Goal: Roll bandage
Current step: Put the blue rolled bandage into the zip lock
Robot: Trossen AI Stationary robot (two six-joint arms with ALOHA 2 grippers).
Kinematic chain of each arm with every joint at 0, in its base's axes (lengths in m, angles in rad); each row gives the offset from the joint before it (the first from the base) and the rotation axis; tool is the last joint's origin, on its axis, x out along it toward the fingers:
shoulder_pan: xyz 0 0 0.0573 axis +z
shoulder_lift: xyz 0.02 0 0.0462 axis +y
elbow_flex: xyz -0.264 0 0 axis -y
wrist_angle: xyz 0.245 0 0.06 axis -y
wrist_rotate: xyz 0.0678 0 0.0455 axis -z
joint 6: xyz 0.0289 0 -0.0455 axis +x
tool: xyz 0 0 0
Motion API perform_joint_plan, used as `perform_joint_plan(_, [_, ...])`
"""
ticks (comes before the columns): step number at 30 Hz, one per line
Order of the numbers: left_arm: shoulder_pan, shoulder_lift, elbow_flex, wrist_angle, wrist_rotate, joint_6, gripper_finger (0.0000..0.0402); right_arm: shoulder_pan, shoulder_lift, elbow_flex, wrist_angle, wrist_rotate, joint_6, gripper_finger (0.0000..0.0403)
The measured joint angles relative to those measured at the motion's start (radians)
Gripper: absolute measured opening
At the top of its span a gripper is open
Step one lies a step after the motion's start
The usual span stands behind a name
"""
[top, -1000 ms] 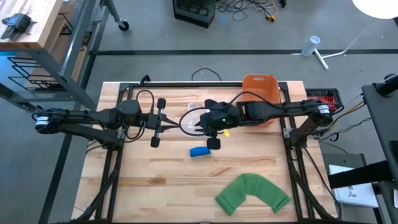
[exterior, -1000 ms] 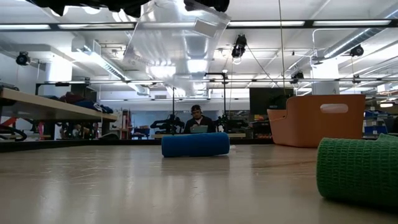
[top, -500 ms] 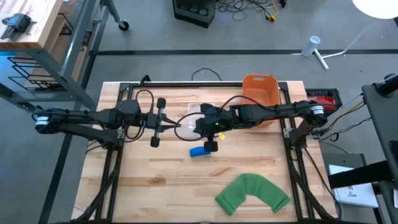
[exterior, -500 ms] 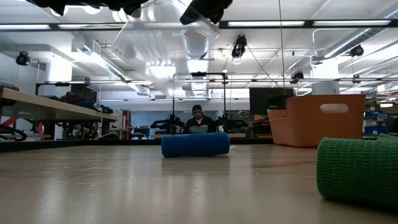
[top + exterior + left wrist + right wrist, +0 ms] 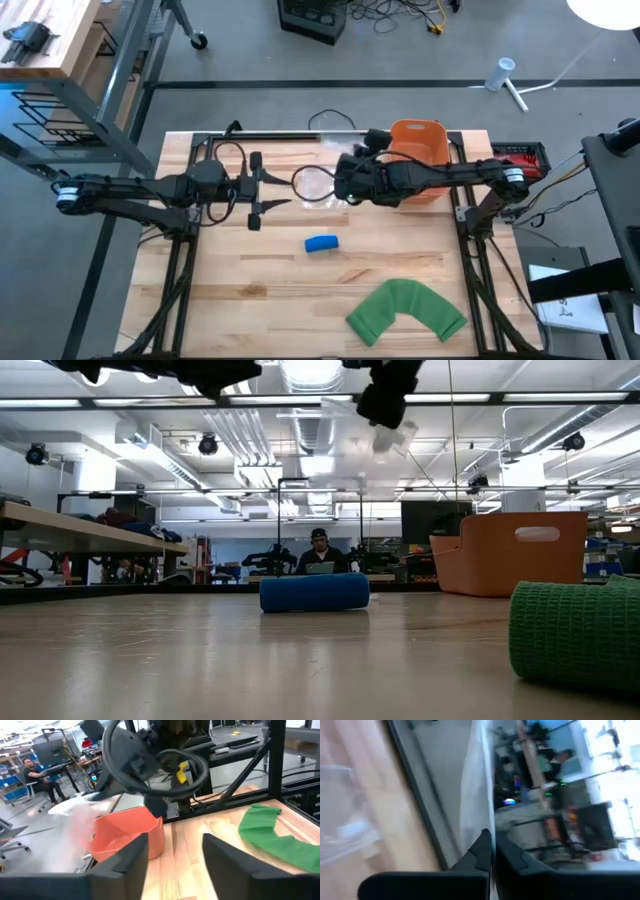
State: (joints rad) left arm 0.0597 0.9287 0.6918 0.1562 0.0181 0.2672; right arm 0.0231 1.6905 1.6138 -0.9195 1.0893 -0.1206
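Carry the clear wrapper (image 5: pixel 318 186), pinched in the right gripper (image 5: pixel 490 851), fully over the orange bin (image 5: pixel 415 130) at the table's far edge before releasing. Then bring the left gripper (image 5: pixel 175 855), spread and empty, to the blue roll (image 5: pixel 321 243) at mid-table.

No legible text from my station, no labels, brands, numbers or signs that I can read on any view, distant screens and room fixtures too blurred to make out
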Motion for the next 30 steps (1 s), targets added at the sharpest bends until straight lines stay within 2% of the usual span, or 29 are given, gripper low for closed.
perform_joint_plan(1, [0.0, 0.001, 0.0, 0.001, 0.0, 0.0, 0.0198, 0.0, -0.001, 0.0, -0.003, -0.06, 0.01, 0.0])
perform_joint_plan(2, [0.0, 0.002, 0.0, 0.0, 0.0, 0.001, 0.021, 0.001, -0.004, 0.0, -0.002, -0.181, 0.012, 0.0])
perform_joint_plan(6, [0.0, 0.002, 0.0, 0.001, 0.0, 0.002, 0.0246, 0.002, -0.011, 0.0, 0.057, -0.819, -0.036, 0.0])
perform_joint_plan(7, [0.0, 0.002, 0.0, 0.0, 0.0, 0.002, 0.0251, 0.003, -0.011, 0.0, 0.072, -0.92, -0.049, 0.0])
perform_joint_plan(8, [0.0, 0.002, 0.0, 0.0, 0.0, 0.001, 0.0255, 0.004, -0.011, 0.0, 0.086, -0.966, -0.052, 0.0])
perform_joint_plan(9, [0.0, 0.002, 0.0, 0.0, 0.0, -0.001, 0.0257, 0.006, -0.011, 0.0, 0.091, -0.955, -0.049, 0.0])
perform_joint_plan(10, [0.0, 0.002, 0.0, 0.001, 0.0, -0.006, 0.0259, 0.005, -0.013, 0.0, 0.087, -0.885, -0.036, 0.0])
perform_joint_plan(13, [0.0, 0.011, 0.0, 0.008, 0.012, -0.015, 0.0259, 0.001, -0.013, 0.0, 0.057, -0.462, 0.041, 0.0])
perform_joint_plan(14, [0.0, 0.016, 0.0, 0.013, 0.02, -0.016, 0.0258, 0.0, -0.013, 0.0, 0.036, -0.344, 0.071, 0.0])
perform_joint_plan(15, [0.0, 0.021, 0.0, 0.018, 0.024, -0.016, 0.0256, -0.002, -0.013, 0.0, 0.024, -0.29, 0.094, 0.0])
perform_joint_plan(16, [-0.001, 0.028, 0.0, 0.029, 0.025, -0.016, 0.0254, -0.002, -0.013, 0.0, 0.027, -0.303, 0.105, 0.0])
perform_joint_plan(20, [-0.002, 0.078, 0.0, 0.082, 0.026, -0.013, 0.0246, -0.012, -0.017, 0.0, 0.077, -0.684, 0.105, 0.0])
perform_joint_plan(21, [-0.002, 0.096, 0.0, 0.092, 0.026, -0.012, 0.0246, -0.015, -0.018, 0.0, 0.099, -0.726, 0.115, 0.0])
perform_joint_plan(26, [-0.005, 0.197, 0.001, 0.19, 0.017, 0.026, 0.0245, -0.032, -0.019, 0.0, 0.111, -0.703, 0.178, 0.0])
perform_joint_plan(30, [-0.019, 0.245, 0.001, 0.237, -0.006, 0.102, 0.0245, -0.059, -0.019, 0.0, 0.061, -0.815, 0.233, 0.0])
